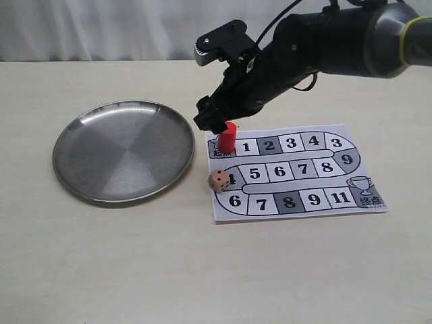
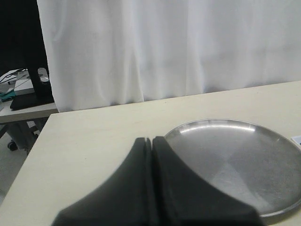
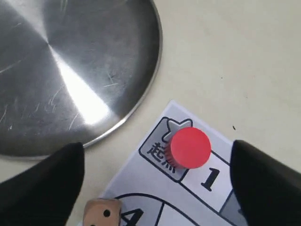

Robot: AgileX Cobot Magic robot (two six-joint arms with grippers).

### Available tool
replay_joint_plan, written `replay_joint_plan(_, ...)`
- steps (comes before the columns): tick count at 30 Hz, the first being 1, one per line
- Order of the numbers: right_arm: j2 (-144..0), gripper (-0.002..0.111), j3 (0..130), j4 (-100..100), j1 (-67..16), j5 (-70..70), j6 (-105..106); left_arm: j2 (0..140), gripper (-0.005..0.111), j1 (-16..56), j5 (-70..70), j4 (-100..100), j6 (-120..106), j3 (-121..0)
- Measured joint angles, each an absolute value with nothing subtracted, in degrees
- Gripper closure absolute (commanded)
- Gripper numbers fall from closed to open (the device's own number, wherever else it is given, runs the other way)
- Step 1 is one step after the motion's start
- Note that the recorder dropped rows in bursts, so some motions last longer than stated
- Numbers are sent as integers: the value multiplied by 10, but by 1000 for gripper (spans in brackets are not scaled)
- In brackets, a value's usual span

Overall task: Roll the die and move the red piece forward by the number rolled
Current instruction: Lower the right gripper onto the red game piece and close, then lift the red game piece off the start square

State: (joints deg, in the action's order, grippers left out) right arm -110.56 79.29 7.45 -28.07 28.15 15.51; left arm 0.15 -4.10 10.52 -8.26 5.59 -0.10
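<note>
The red piece [image 3: 190,148] stands upright on the start square, at the corner of the board sheet [image 1: 297,172] towards the desk's far edge and left edge. My right end effector [image 3: 155,157] is released, with its fingers [image 3: 42,183] spread wide on either side of the piece. In the exterior view its tip overlaps the top of the piece, so I cannot tell if they touch.

The die [image 1: 219,180] sits on the side of the sheet that faces the desk's left edge, covering part of a "4". In the right wrist view the frame cuts it off, and I can't read its top face.

The steel plate [image 1: 123,150] lies just beside the sheet, towards the left edge. My left end effector [image 2: 152,146] is clenched with nothing between its fingers, held well above the desk.

The desk [image 1: 202,270] is pale and matte, and only its far edge shows in the exterior view. A white curtain [image 2: 164,47] hangs behind it. Past the curtain's end there is a dark gap and a second table, whose clutter is too small to make out.
</note>
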Motion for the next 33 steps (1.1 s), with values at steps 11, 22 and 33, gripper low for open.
replay_joint_plan(11,-1205,24,874,58,-245,317,129,1,107,-41,105,-83,56,-1)
replay_joint_plan(22,-1259,69,877,59,-242,292,133,1,107,-41,105,-83,56,-1)
replay_joint_plan(33,-1265,104,877,68,-242,275,142,1,107,-41,105,-83,56,-1)
